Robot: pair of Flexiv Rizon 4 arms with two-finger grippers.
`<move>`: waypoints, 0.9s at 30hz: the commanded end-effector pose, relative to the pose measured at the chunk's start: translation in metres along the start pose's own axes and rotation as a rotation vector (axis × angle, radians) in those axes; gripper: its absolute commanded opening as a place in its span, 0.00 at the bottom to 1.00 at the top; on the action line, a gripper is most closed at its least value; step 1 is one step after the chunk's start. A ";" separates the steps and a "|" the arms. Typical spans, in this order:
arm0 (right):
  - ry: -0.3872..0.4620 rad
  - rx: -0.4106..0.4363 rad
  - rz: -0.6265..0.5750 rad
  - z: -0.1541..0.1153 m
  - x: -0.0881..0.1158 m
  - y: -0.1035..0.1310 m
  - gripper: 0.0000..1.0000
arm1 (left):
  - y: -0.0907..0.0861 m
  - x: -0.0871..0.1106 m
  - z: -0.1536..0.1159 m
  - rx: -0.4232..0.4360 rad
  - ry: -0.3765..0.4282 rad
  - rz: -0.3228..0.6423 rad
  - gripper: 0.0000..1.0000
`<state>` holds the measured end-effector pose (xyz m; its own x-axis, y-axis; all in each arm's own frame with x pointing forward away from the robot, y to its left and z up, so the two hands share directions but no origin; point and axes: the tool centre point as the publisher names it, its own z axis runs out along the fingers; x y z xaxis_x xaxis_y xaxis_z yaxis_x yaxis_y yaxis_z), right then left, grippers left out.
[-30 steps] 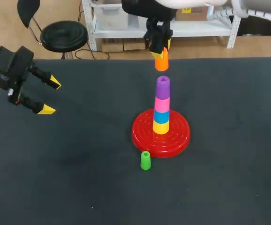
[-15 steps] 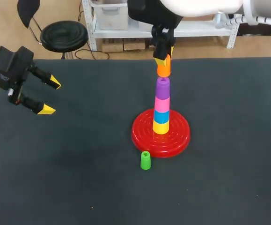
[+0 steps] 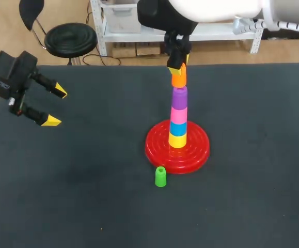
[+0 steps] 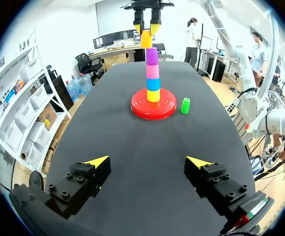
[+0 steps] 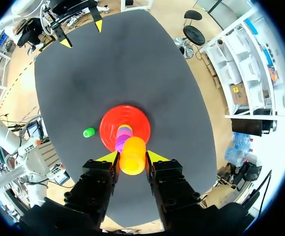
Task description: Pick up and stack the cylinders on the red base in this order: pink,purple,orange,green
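Your right claw (image 3: 179,63) grips orange cylinder (image 3: 178,79), upright, right atop purple cylinder (image 3: 179,97), axes near aligned; judge straight descent. Left claw (image 3: 56,106) wide, empty, well apart. Green cylinder (image 3: 160,176) on surface beside red base (image 3: 154,150).

Six cylinders, one red base (image 3: 157,150), two grippers.
One each: yellow cylinder (image 3: 177,140), blue cylinder (image 3: 178,128), pink cylinder (image 3: 178,114), purple cylinder (image 3: 179,97), orange cylinder (image 3: 178,80), green cylinder (image 3: 160,176); left gripper (image 3: 56,106), right gripper (image 3: 179,64); a single table (image 3: 87,206).

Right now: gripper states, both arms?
Left gripper: open, holding nothing.
Right gripper: shut on the orange cylinder, at the top of the stack.
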<state>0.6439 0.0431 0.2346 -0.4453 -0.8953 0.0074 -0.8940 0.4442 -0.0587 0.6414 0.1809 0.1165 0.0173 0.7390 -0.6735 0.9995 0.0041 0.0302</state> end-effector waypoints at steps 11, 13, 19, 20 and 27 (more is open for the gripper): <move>-0.009 -0.029 0.005 -0.005 0.007 0.008 0.00 | -0.001 0.000 0.000 -0.001 -0.001 0.001 1.00; -0.003 -0.033 0.009 -0.004 0.007 0.008 0.00 | -0.001 0.000 0.000 -0.001 -0.001 0.001 1.00; 0.013 -0.047 0.005 0.000 0.006 0.007 0.00 | -0.001 0.000 0.000 -0.001 -0.001 0.001 1.00; 0.013 -0.051 0.003 0.000 0.006 0.007 0.00 | -0.001 0.000 0.000 -0.001 -0.001 0.001 1.00; 0.019 -0.062 -0.002 0.004 0.005 0.006 0.00 | -0.001 0.000 0.000 -0.001 -0.001 0.001 1.00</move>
<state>0.6326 0.0405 0.2308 -0.4430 -0.8962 0.0220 -0.8965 0.4431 -0.0028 0.6414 0.1808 0.1165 0.0173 0.7390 -0.6735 0.9995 0.0041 0.0302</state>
